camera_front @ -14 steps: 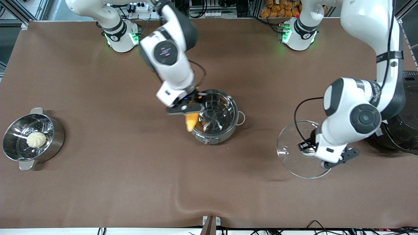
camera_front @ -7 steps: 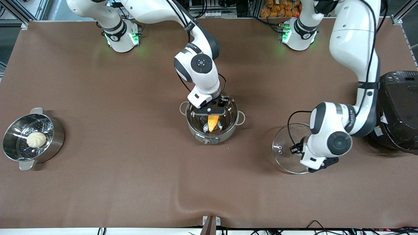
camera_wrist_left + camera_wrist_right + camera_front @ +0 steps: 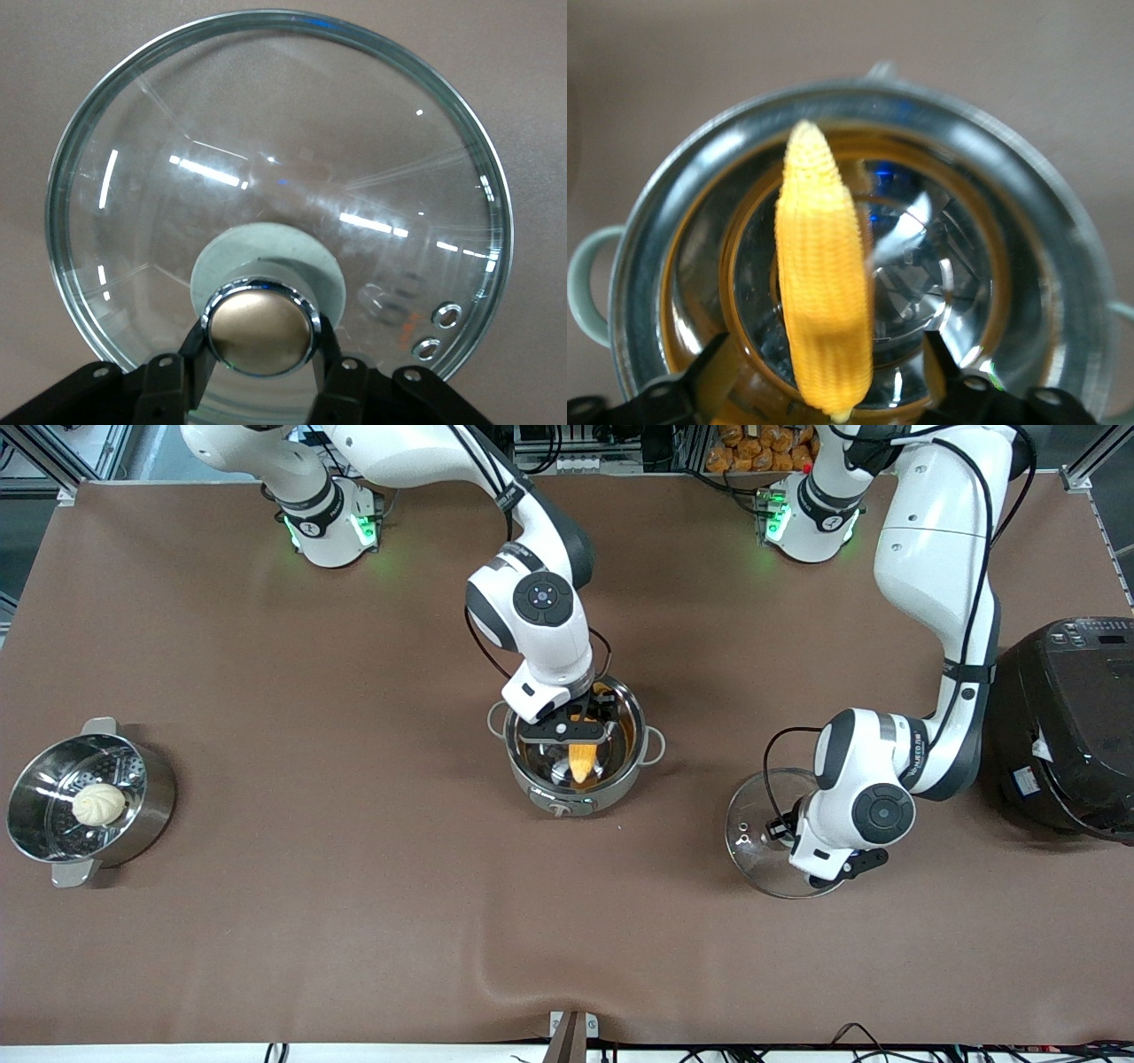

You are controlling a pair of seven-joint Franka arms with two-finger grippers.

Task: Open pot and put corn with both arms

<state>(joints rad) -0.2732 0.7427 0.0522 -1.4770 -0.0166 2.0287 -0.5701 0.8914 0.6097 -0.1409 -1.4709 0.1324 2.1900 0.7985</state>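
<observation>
The steel pot [image 3: 620, 779] stands open mid-table; it also fills the right wrist view [image 3: 1028, 150]. The yellow corn [image 3: 580, 760] lies tilted inside it, tip toward the front camera. My right gripper [image 3: 567, 731] hovers over the pot's mouth with its jaws spread wide. In the right wrist view the corn [image 3: 824, 292] sits between the open fingers [image 3: 713, 359] without touching them. My left gripper [image 3: 811, 841] is shut on the copper knob [image 3: 259, 329] of the glass lid [image 3: 753, 841], which it holds low at the table toward the left arm's end. The lid [image 3: 266, 159] fills the left wrist view.
A steel steamer pot [image 3: 151, 815] with a white bun [image 3: 97, 803] stands at the right arm's end. A big black rice cooker [image 3: 1063, 726] stands at the left arm's end, close to the left arm's elbow. The brown cloth has a wrinkle [image 3: 496, 965] near the front edge.
My right gripper moved from the pot's rim to over its mouth, and the corn now lies in the pot. My left arm lowered the lid and shifted it slightly toward the pot.
</observation>
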